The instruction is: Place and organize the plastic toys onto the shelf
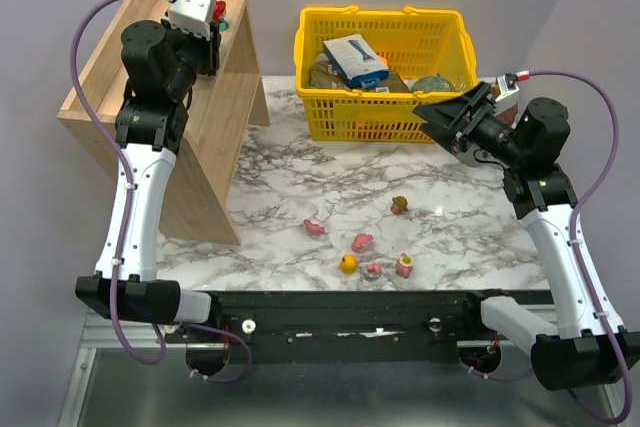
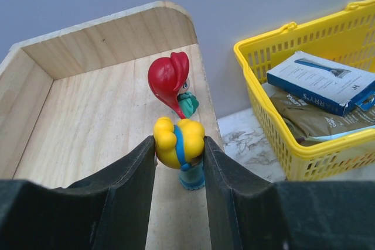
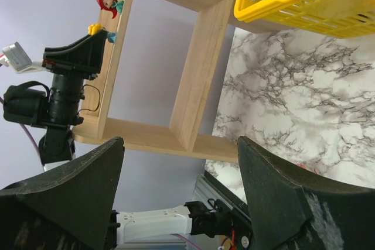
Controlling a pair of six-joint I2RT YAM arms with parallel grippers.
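On the shelf's (image 1: 96, 90) top tier, my left gripper (image 2: 179, 139) is opening around a yellow toy (image 2: 179, 141) whose blue base touches the wood. Both pads are at its sides. Just beyond it, near the shelf's right edge (image 2: 88, 115), stands a red-haired toy (image 2: 171, 83). Several more plastic toys lie on the marble table: a pink one (image 1: 314, 227), an olive one (image 1: 400, 205), another pink (image 1: 362, 242), a yellow one (image 1: 348, 264) and a pink pair (image 1: 405, 266). My right gripper (image 1: 435, 112) hangs open above the table's right side, holding nothing (image 3: 180, 140).
A yellow basket (image 1: 385, 17) with boxes and packets stands at the back of the table, right of the shelf. The shelf's raised side panel (image 2: 111, 33) closes its far end. The marble top (image 1: 300, 167) lies between shelf and basket.
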